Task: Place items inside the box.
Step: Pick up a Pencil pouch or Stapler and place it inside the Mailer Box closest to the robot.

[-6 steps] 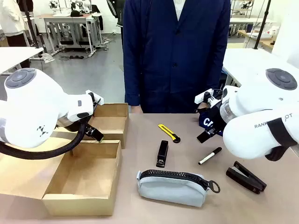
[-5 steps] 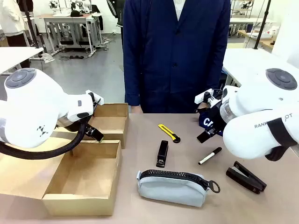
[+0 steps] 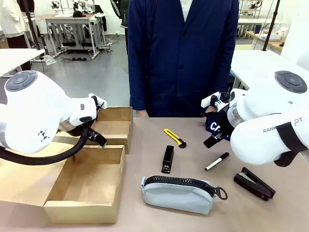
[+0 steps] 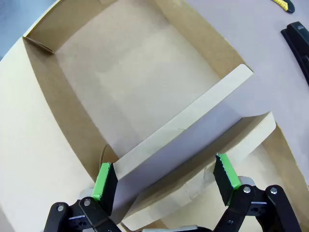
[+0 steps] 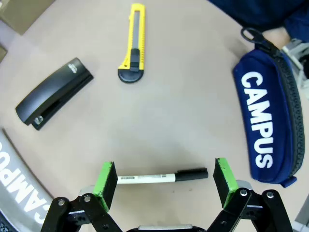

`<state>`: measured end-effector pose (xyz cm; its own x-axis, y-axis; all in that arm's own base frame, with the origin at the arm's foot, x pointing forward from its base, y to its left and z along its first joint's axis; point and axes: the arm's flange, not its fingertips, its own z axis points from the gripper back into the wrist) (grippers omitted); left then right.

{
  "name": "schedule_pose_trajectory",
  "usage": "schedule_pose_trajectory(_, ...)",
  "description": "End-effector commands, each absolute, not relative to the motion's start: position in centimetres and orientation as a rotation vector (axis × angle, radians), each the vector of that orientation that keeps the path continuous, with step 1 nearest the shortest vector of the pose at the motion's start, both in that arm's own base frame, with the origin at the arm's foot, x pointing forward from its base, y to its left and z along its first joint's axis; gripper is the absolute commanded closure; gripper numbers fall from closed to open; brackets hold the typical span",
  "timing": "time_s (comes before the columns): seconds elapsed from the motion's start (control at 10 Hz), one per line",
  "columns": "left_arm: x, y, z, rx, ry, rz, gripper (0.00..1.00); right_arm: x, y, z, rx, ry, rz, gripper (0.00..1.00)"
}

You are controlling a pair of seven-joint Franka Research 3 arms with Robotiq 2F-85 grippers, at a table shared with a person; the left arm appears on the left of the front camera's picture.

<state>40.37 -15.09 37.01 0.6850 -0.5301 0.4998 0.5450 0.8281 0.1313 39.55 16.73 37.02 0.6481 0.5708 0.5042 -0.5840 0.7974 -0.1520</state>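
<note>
Two cardboard boxes stand open at the table's left, and my left gripper (image 3: 98,138) hangs open over them. From the left wrist, that gripper (image 4: 165,176) straddles the gap between the two boxes without touching them. My right gripper (image 3: 213,140) is open above the table. In its wrist view the black-and-white marker (image 5: 161,177) lies on the table between the green pads (image 5: 105,181), ungripped. The yellow utility knife (image 3: 174,137), two black staplers (image 3: 167,159) (image 3: 254,183), the grey zip pouch (image 3: 179,193) and the navy "CAMPUS" pencil case (image 5: 265,125) lie on the table.
A person in a dark blue coat (image 3: 181,53) stands at the far edge. The pencil case (image 3: 214,126) is partly hidden behind my right arm. The grey pouch (image 5: 14,186) lies close to the right gripper's left side. Bare tabletop lies between boxes and stapler.
</note>
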Motion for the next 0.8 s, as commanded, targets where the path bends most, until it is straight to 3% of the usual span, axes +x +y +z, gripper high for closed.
schedule_pose_trajectory(0.0, 40.37, -15.09, 37.01, -0.029, -0.551, -0.602, 0.0, 39.56, 16.72, 37.03, 0.025, -0.565, 0.656, 0.0)
schedule_pose_trajectory(0.7, 40.37, -15.09, 37.01, -0.029, -0.551, -0.602, 0.0, 39.55, 16.73, 37.02, 0.025, -0.564, 0.656, 0.0)
